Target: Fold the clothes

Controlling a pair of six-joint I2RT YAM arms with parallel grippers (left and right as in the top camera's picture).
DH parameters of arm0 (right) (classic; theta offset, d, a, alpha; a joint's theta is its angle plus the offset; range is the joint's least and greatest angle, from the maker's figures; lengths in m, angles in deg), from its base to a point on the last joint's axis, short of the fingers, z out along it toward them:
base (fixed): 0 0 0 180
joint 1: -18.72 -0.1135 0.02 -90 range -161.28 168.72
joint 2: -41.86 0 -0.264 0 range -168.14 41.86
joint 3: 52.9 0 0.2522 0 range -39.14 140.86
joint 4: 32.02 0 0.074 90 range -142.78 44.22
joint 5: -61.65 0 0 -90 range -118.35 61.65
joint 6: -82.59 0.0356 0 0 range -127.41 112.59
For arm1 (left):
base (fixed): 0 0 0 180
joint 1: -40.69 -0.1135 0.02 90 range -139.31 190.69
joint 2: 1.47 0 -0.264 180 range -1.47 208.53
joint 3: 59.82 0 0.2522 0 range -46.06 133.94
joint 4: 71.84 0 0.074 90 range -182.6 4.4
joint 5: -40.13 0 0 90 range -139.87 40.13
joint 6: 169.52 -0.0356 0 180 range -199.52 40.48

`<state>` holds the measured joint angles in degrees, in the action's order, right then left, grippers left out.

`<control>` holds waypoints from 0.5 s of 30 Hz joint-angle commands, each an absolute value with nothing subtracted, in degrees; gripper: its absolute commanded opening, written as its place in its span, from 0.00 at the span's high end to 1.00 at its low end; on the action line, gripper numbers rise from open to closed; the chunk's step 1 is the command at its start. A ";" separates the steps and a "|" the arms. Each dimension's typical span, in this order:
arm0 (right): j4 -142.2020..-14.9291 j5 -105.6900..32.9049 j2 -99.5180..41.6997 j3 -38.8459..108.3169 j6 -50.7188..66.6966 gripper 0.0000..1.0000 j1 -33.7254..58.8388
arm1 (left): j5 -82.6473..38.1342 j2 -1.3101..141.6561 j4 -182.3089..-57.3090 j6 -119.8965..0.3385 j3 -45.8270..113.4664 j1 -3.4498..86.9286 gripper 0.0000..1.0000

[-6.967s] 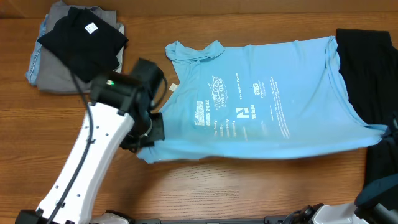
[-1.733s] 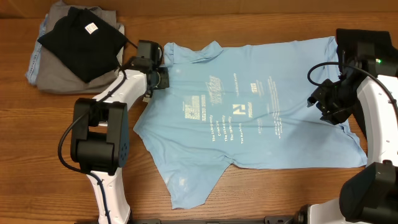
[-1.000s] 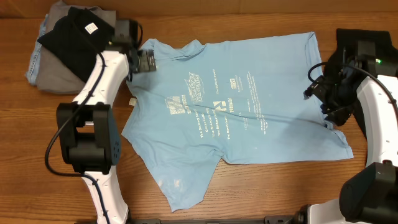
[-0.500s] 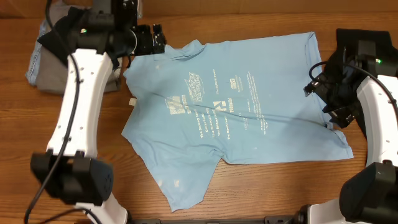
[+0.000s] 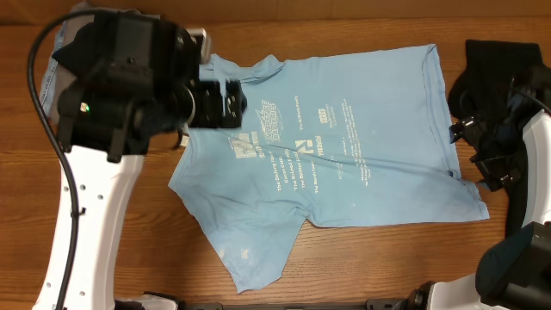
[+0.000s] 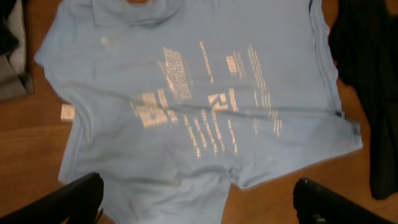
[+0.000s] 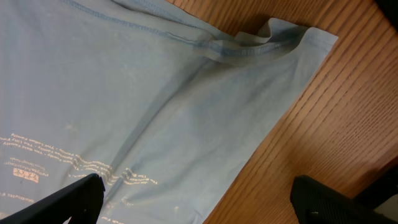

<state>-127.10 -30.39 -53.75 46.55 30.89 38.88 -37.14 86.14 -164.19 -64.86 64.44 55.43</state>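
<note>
T-shirt (image 5: 344, 146), light-blue cotton (white lettering up), spread flat, softly creased; left gripper (image 6: 199, 202) and right gripper (image 7: 196, 199) held wide apart, empty.

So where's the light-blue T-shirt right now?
In the overhead view the T-shirt lies spread out mid-table, collar towards the left by the folded pile, hem on the right beside the black garment.

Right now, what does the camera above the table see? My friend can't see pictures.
A large light-blue short-sleeved cotton T-shirt lies spread out on a brown wooden table, small white lettering facing up. The white-and-black left robot arm looms over its collar end, and the right robot arm sits beside its hem, near a black cloth.
</note>
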 commanded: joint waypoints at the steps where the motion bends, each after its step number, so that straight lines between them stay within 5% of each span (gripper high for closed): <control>1: -127.01 -28.99 -51.67 46.35 31.90 0.00 38.73 | -43.06 86.07 -169.98 -59.05 65.12 59.35 0.00; 8: -126.44 -26.22 -51.67 46.35 31.88 0.00 38.73 | -55.76 86.07 -180.60 -50.92 64.51 70.43 0.00; 15: -124.69 -25.41 -51.67 46.35 31.86 0.00 38.80 | -53.84 86.10 -182.40 -45.34 56.57 77.44 0.00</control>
